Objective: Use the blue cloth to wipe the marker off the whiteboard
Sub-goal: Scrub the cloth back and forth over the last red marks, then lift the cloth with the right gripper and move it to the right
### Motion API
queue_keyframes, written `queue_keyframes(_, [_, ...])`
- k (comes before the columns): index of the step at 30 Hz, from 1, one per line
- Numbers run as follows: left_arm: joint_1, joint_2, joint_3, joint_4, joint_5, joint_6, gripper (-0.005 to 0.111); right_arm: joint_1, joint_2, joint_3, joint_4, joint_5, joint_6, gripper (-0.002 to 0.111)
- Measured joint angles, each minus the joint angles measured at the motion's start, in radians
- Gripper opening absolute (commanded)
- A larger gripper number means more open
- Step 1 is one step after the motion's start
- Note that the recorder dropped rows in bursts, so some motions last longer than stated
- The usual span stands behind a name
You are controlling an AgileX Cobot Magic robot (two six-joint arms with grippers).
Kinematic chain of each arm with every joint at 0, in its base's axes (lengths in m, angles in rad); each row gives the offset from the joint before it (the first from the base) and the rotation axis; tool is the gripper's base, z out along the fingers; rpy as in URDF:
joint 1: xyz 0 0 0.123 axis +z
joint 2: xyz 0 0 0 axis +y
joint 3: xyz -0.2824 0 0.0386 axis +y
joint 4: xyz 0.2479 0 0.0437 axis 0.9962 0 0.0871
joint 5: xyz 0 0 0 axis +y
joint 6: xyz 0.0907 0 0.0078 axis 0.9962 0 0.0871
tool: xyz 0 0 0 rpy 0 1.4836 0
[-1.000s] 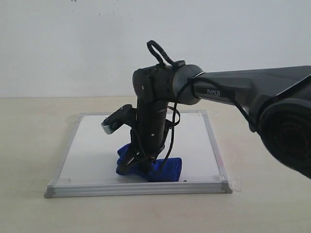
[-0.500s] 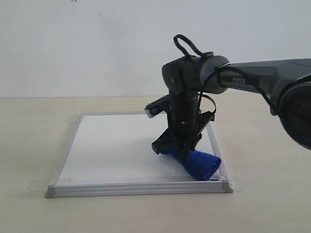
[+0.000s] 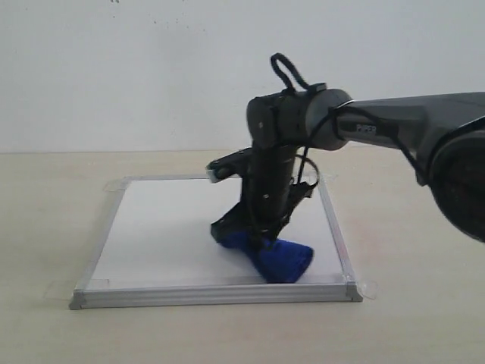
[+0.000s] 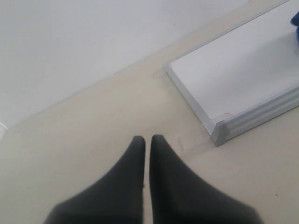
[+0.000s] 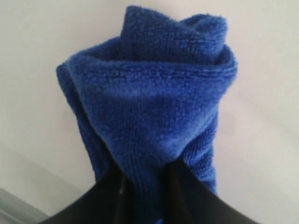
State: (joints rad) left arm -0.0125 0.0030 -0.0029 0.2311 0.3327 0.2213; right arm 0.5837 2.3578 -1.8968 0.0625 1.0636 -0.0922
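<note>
The whiteboard (image 3: 167,227) lies flat on the table, silver-framed, its visible surface plain white. No marker writing shows on it in any view. The blue cloth (image 3: 274,258) is bunched up and pressed on the board near its front right part. My right gripper (image 3: 246,236) points down at the board and is shut on the blue cloth (image 5: 154,107), which fills the right wrist view. My left gripper (image 4: 148,138) hovers over bare table off the board's corner (image 4: 219,130), its fingers together with nothing between them.
The beige table (image 3: 45,227) surrounds the board, with clear tape tabs (image 3: 367,288) at the board's corners. A white wall (image 3: 114,76) stands behind. The right arm (image 3: 409,125) stretches in from the right above the board.
The right gripper dragged the cloth from the board's front middle over to its right edge, then back a little leftward to where it is now. The left gripper's earlier state is not shown.
</note>
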Motion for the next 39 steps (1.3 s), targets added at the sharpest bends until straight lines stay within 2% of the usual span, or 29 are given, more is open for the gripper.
queue_keyframes(4, [0.0, 0.0, 0.0, 0.0, 0.0, 0.0, 0.004, 0.102, 0.007, -0.011, 0.084, -0.127, -0.102, 0.0])
queue_keyframes(9, [0.0, 0.0, 0.0, 0.0, 0.0, 0.0, 0.004, 0.135, 0.014, -0.013, 0.081, -0.201, -0.128, 0.0])
queue_keyframes(14, [0.0, 0.0, 0.0, 0.0, 0.0, 0.0, 0.004, 0.124, 0.015, -0.013, -0.108, -0.233, 0.085, 0.0])
queue_keyframes(18, [0.0, 0.0, 0.0, 0.0, 0.0, 0.0, 0.004, 0.055, 0.025, -0.013, -0.275, -0.272, 0.23, 0.0])
queue_keyframes(24, [0.0, 0.0, 0.0, 0.0, 0.0, 0.0, 0.004, -0.03, 0.029, -0.013, -0.335, -0.287, 0.403, 0.0])
queue_keyframes(27, [0.0, 0.0, 0.0, 0.0, 0.0, 0.0, 0.004, -0.028, 0.029, -0.013, -0.288, -0.293, 0.423, 0.0])
queue_keyframes(31, [0.0, 0.0, 0.0, 0.0, 0.0, 0.0, 0.004, -0.011, 0.03, -0.011, -0.155, -0.364, 0.339, 0.0])
queue_keyframes(35, [0.0, 0.0, 0.0, 0.0, 0.0, 0.0, 0.004, 0.079, 0.041, -0.007, 0.027, -0.48, 0.25, 0.0])
queue_keyframes(39, [0.0, 0.0, 0.0, 0.0, 0.0, 0.0, 0.004, 0.172, 0.044, -0.006, 0.104, -0.525, 0.172, 0.0])
